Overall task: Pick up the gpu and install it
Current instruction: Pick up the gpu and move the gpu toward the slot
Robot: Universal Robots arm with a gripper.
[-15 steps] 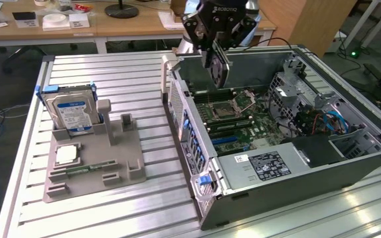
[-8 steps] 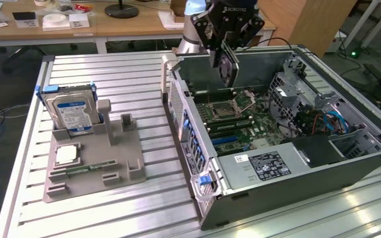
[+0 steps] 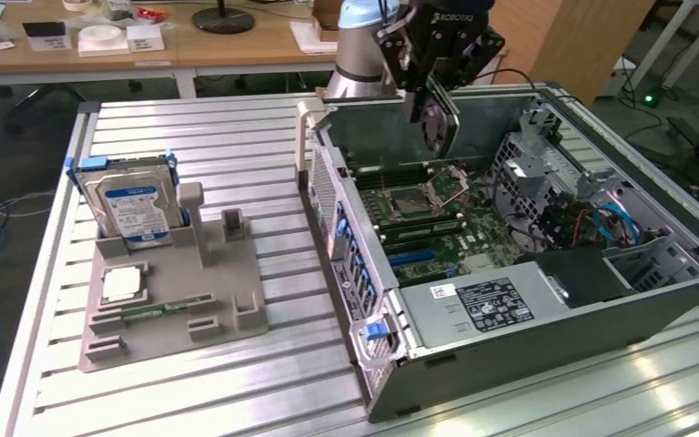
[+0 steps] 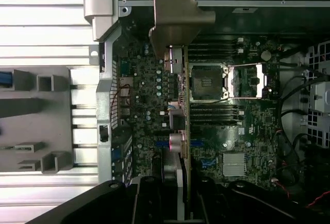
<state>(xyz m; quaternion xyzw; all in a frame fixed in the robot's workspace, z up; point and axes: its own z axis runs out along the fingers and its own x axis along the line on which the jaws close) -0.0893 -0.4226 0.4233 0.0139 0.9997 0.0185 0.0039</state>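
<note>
While the ribbed aluminium table (image 3: pixel 204 127) carries everything, the work centres on the open grey metal computer case (image 3: pixel 531 341) lying on its side at the exterior view's right, with the green motherboard (image 3: pixel 447 228) exposed on its floor. At the exterior view's left, well apart from the case, the grey moulded holder tray (image 3: pixel 167 337) keeps the silver hard drive with its blue-white label (image 3: pixel 131 205) standing upright. The black two-fingered gripper (image 3: pixel 435 91) hangs over the far half of the case, jaws drawn in narrow and clamped on the upper edge of the thin, flat, dark rectangular gpu card (image 3: pixel 443 127), which hangs on edge above the board, touching nothing below. From the wrist, the gripper (image 4: pixel 178 203) looks straight down the gpu card (image 4: pixel 183 126), whose angled metal bracket (image 4: pixel 178 18) points toward the case wall and whose line runs just beside the square silver processor socket (image 4: pixel 206 82). The carry looks done and the alignment is the matter in hand: doing it well probably means holding the card plumb, its lower edge parallel to the slot, bracket square to the wall opening, and clear of the socket; the slot itself cannot be made out beneath the card.
</note>
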